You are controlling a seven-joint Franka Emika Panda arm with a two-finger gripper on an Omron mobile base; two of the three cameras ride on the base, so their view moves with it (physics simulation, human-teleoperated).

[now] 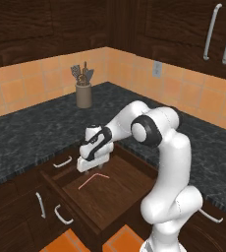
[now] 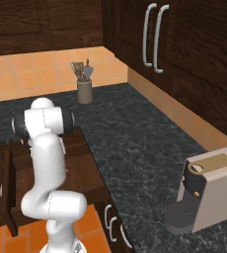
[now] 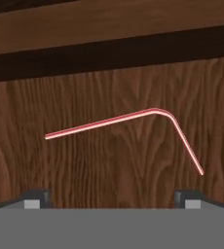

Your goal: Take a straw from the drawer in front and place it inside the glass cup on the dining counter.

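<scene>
While my claw (image 1: 92,167) hangs over the open drawer (image 1: 116,197), its fingertips (image 3: 36,198) stand wide apart with nothing between them. On the drawer's wooden floor lies the straw (image 3: 133,117), bent, its elbow toward one o'clock in the hand view. At eleven o'clock, a utensil jar (image 1: 84,93) stands on the black worktop (image 1: 31,133).

Hand (image 3: 112,198) lowered, fingers wide apart

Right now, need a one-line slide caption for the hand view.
Open gripper poised above the thin red-pink bent straw lying flat on the brown wooden floor of the open drawer.
</scene>
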